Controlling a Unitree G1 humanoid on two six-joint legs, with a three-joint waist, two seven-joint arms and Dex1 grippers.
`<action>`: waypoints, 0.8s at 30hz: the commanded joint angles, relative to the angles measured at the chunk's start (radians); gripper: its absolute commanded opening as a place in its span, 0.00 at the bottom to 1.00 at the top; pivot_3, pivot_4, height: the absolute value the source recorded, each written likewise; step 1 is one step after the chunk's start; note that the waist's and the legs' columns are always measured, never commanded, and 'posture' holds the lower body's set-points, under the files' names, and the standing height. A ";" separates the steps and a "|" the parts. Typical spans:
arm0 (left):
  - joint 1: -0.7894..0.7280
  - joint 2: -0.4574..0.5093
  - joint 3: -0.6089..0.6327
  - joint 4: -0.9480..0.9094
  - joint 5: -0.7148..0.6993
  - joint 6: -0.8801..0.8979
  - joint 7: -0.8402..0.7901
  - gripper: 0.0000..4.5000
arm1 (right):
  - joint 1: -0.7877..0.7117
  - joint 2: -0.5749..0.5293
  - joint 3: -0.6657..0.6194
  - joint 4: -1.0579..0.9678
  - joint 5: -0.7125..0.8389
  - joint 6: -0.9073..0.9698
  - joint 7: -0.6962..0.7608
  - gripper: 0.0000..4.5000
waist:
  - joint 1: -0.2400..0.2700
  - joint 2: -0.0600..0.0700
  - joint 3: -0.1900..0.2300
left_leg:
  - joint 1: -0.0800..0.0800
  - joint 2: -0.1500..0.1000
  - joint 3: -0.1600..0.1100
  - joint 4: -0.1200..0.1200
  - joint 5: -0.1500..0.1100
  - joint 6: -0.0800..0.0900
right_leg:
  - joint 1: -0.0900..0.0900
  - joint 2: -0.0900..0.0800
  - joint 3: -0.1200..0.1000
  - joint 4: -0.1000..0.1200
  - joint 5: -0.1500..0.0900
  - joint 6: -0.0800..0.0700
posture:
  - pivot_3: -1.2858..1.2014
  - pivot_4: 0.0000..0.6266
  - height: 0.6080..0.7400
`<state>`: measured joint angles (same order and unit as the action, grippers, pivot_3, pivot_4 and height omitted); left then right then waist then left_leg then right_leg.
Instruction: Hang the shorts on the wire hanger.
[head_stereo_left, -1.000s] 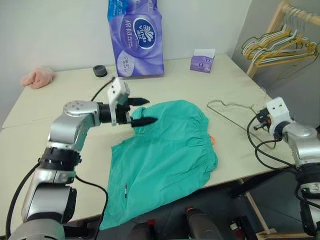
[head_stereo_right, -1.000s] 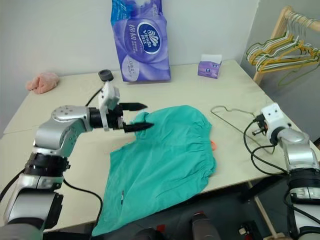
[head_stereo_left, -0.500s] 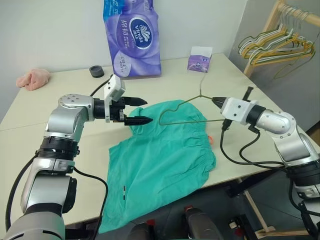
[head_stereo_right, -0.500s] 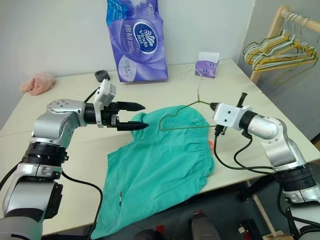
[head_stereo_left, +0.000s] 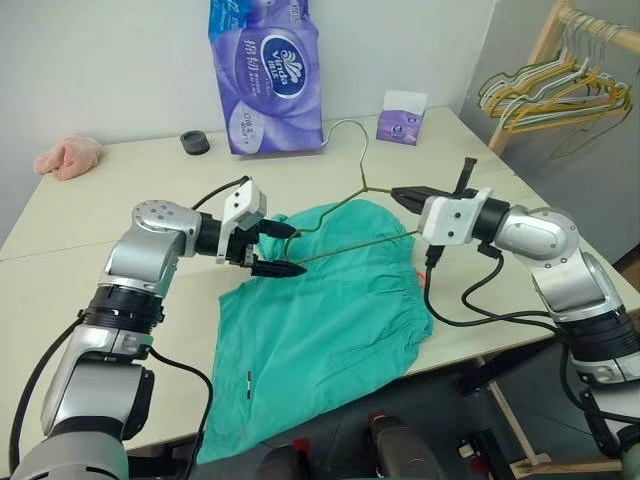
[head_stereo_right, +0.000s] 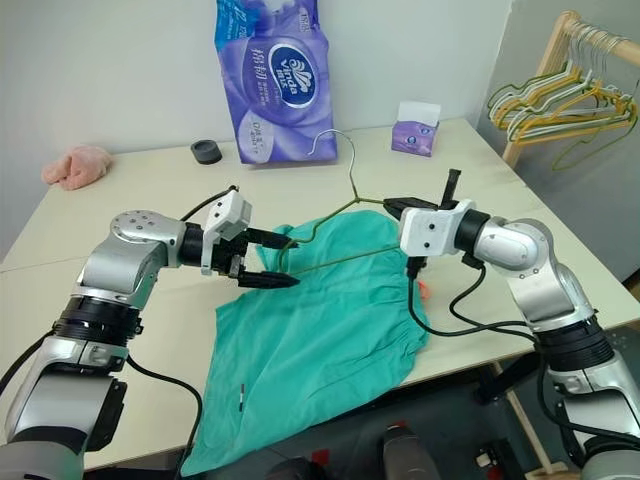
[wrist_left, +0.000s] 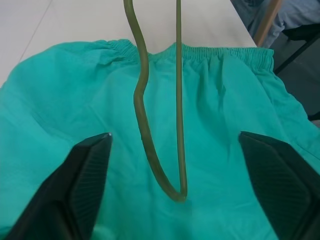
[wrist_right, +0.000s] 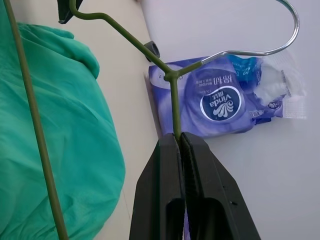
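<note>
— Black fingers of the left gripper (wrist_left: 175, 185)?
— Spread, either side of the wire hanger's (head_stereo_left: 345, 215) end, over the shorts (head_stereo_left: 330, 320) lying flat on the table (head_stereo_left: 90, 220).
— And rightward?
— Right gripper (wrist_right: 179, 140) pinches the hanger's shoulder wire just below its neck — hanger aloft above the waistband.

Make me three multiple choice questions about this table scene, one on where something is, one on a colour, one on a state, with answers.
1. Where is the pink cloth lump?
A. far left of the table
B. on the shorts
C. on the rack

2. What colour are the shorts?
A. purple
B. teal-green
C. yellow

3. How is the right tool?
A. wide open
B. shut on the wire hanger
C. shut on the shorts

Answers: 1 A, it lies by the far left edge. 2 B, the cloth is teal-green. 3 B, the right wrist view shows its fingers pinching the wire below the hook.
</note>
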<state>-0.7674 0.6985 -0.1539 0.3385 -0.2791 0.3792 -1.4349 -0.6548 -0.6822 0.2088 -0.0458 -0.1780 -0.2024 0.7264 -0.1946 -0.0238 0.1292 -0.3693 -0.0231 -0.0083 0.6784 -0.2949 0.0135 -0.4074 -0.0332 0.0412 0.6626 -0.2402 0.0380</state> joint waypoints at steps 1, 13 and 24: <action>0.007 0.005 0.005 -0.050 -0.014 0.005 -0.019 0.58 | -0.022 0.001 -0.026 -0.047 0.011 -0.009 0.007 0.00 | 0.000 0.000 0.000 | 0.000 0.000 0.000 0.000 0.000 0.000 | 0.000 0.000 0.000 0.000 0.000 0.000 | 0.42 0.17 1.00; 0.054 0.017 0.004 -0.119 -0.023 0.039 -0.054 0.01 | -0.023 0.014 -0.032 -0.051 0.038 -0.017 0.029 0.00 | 0.000 0.000 0.000 | 0.000 0.000 -0.001 0.000 0.000 0.000 | 0.000 0.000 0.000 0.000 0.000 0.000 | 0.42 0.16 1.00; 0.053 0.016 0.013 -0.130 -0.020 0.054 -0.031 0.00 | 0.031 -0.006 -0.025 -0.110 0.115 0.035 0.139 0.16 | 0.000 0.000 0.000 | 0.000 0.000 -0.001 0.000 0.000 0.000 | 0.000 0.000 0.000 0.000 0.000 0.000 | 0.42 0.16 1.00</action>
<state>-0.7006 0.7103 -0.1540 0.2403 -0.2840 0.4320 -1.4710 -0.6281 -0.6759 0.1993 -0.1041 -0.1022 -0.1772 0.8373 -0.1943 -0.0237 0.1292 -0.3694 -0.0232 -0.0092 0.6784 -0.2949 0.0135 -0.4073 -0.0335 0.0406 0.6627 -0.2402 0.0380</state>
